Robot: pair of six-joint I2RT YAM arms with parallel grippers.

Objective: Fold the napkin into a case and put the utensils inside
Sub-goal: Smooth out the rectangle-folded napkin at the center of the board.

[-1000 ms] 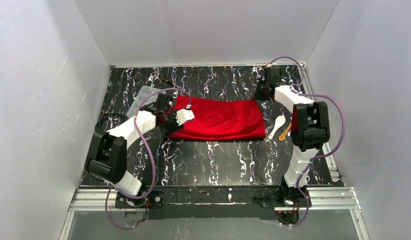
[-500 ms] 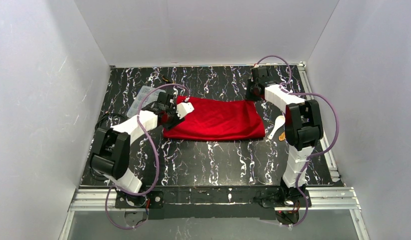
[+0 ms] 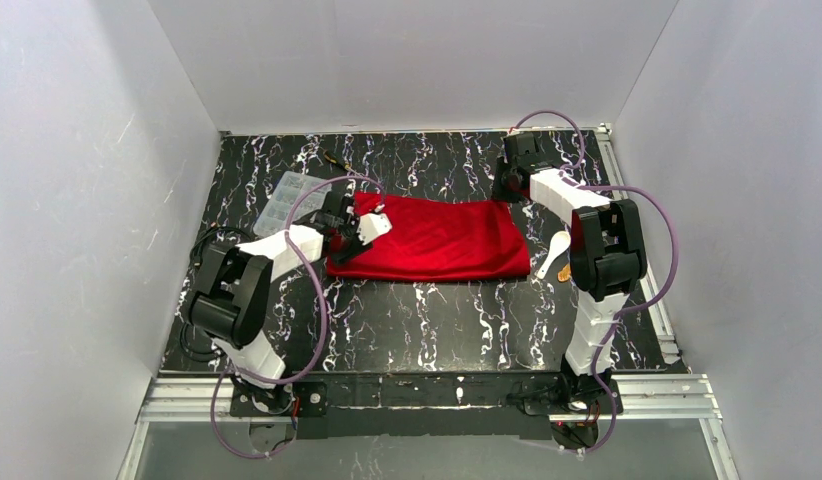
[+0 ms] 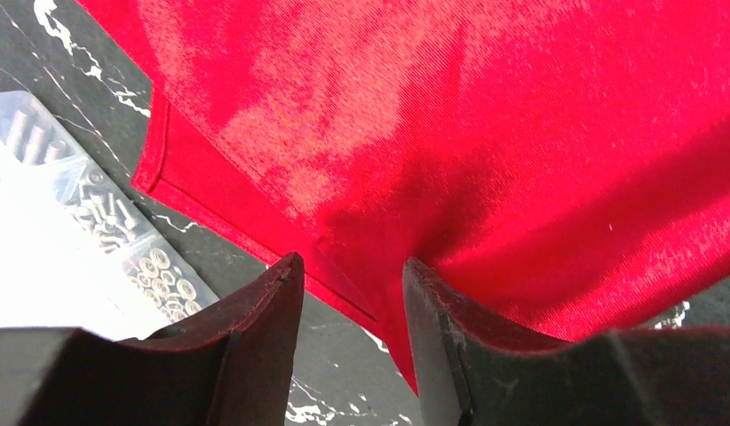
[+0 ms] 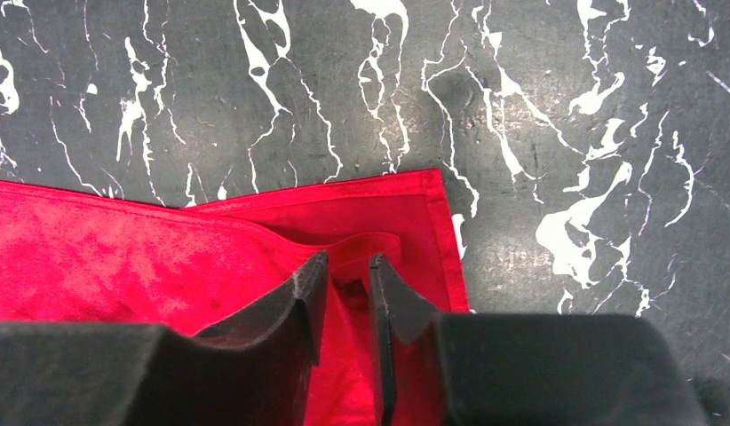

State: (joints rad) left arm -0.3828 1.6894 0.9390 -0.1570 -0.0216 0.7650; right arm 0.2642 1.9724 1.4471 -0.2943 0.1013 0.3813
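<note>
The red napkin lies folded into a wide rectangle on the black marbled table; a clear case is in view. My left gripper hangs over the napkin's left end. In its wrist view the left gripper is open, and the hemmed edge of the napkin lies just past the tips. My right gripper is at the far right corner. Seen from its wrist, the right gripper stands narrowly open around a raised lip of the napkin. The white spoon and the yellow-gold utensil lie right of the napkin.
A clear compartment box of small hardware sits just left of the napkin, close to my left gripper, and the box also shows in the left wrist view. A thin black-and-yellow tool lies behind it. White walls enclose the table on three sides.
My right gripper moved left onto the napkin's far right corner and its jaws have parted a little. My left arm swung its gripper slightly toward the far left end of the napkin.
</note>
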